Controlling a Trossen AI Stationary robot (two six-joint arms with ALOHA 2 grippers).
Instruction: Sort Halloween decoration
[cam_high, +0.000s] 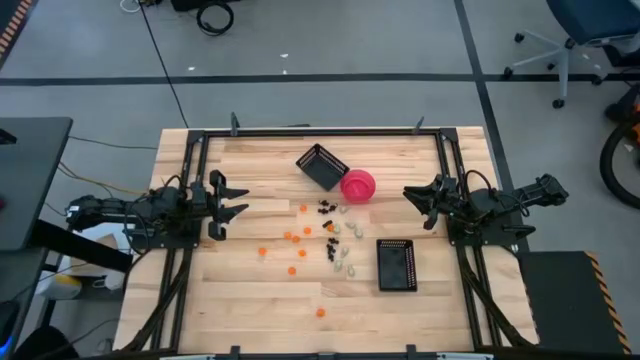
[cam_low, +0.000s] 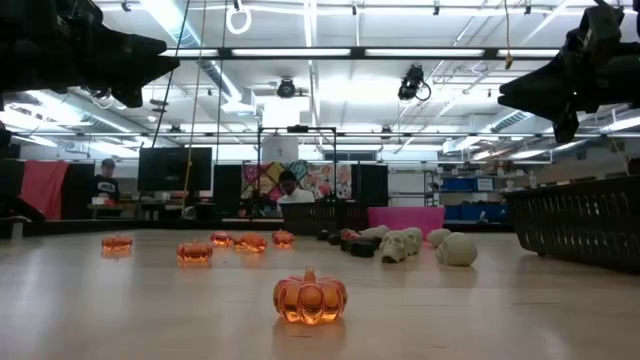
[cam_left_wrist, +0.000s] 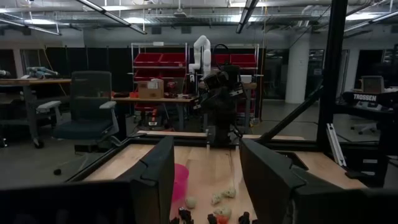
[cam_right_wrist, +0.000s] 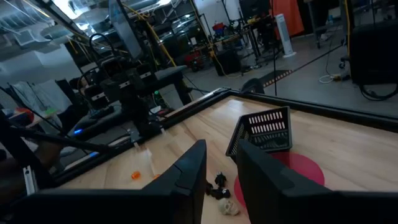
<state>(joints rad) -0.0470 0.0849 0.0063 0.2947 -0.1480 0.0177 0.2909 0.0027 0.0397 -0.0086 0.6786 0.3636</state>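
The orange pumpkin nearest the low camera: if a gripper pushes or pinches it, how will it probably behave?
The orange pumpkin looks glossy and translucent, so it is probably hard plastic or glass and may slip from the fingers. Its squat shape rests flat on the table, so it would likely slide rather than roll. Its rounded ribs give little flat surface to grip.

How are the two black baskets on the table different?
The far basket is upright next to the pink bowl; the near basket also sits flat with its opening up. The far basket lies slanted to the table edges; the near basket lines up with them. Both are black, rectangular mesh, and neither is being held.
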